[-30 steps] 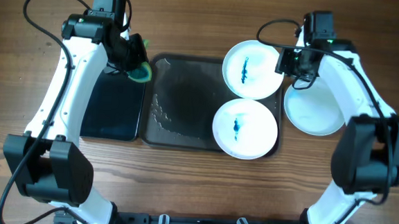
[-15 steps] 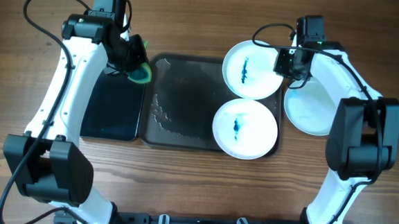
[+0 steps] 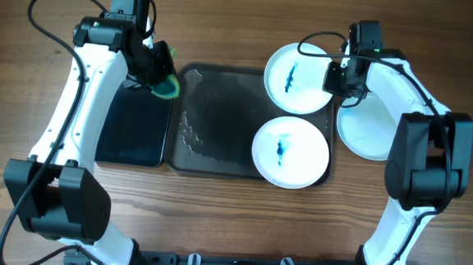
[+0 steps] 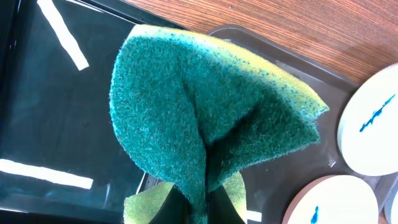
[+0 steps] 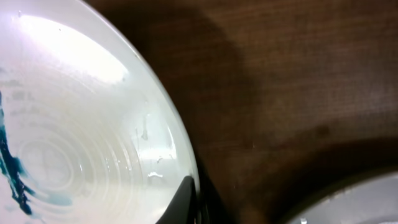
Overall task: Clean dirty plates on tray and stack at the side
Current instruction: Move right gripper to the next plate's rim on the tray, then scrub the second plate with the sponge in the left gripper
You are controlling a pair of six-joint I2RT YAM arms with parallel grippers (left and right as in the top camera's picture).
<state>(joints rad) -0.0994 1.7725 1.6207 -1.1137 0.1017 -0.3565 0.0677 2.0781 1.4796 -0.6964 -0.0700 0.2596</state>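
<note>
Left gripper (image 3: 159,77) is clamped on a folded sponge (image 4: 205,106), green scrub face out and yellow backing behind, held above the tray's (image 3: 221,119) far-left corner, over the seam with the black tray (image 3: 134,130) that lies right alongside the tray's left edge. Right gripper (image 3: 339,77) sits at the tray's far-right corner. In the wrist view its fingers (image 5: 186,200) are nearly together, pinching the right rim of the far plate (image 3: 299,80). That far plate is in the tray's far-right corner, overhanging the far rim, with a slanted blue streak at centre. Near plate (image 3: 291,152) lies flat in the tray's near-right corner, just beside the far plate, blue streak at centre. Third plate (image 3: 372,133) is off the tray, on the table (image 3: 214,222) just past its right edge, plain white where visible and partly under the right arm. Left half of the tray shows a wet sheen and droplets.
</note>
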